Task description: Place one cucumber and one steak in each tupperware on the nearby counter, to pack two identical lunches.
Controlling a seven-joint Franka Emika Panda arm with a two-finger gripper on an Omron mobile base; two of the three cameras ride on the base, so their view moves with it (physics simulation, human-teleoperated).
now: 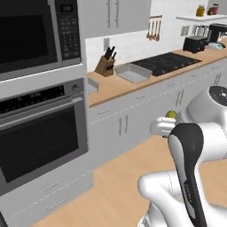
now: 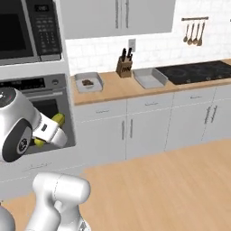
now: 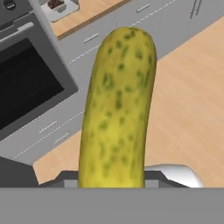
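My gripper (image 3: 112, 178) is shut on a yellow-green speckled cucumber (image 3: 118, 105), held in the air above the wooden floor in front of the oven. The cucumber's end (image 2: 58, 119) pokes out past the hand (image 2: 48, 128), and its tip (image 1: 170, 114) shows above the gripper (image 1: 163, 127). Two light-grey tupperware trays stand on the counter (image 2: 113, 88). The left tupperware (image 2: 88, 82) holds a dark steak (image 2: 86, 83); it appears again as the tupperware (image 3: 59, 8) with the steak (image 3: 55, 3). The right tupperware (image 2: 150, 77), also (image 1: 132, 72), looks empty.
A wall oven (image 1: 42, 133) and microwave (image 1: 40, 31) stand left of the counter. A knife block (image 2: 124, 67) sits between the trays. A black stovetop (image 2: 196, 72) lies to the right, with a toaster (image 1: 194, 43) and coffee machine (image 1: 217, 33) beyond. Open wooden floor (image 2: 171, 189) spreads before the cabinets.
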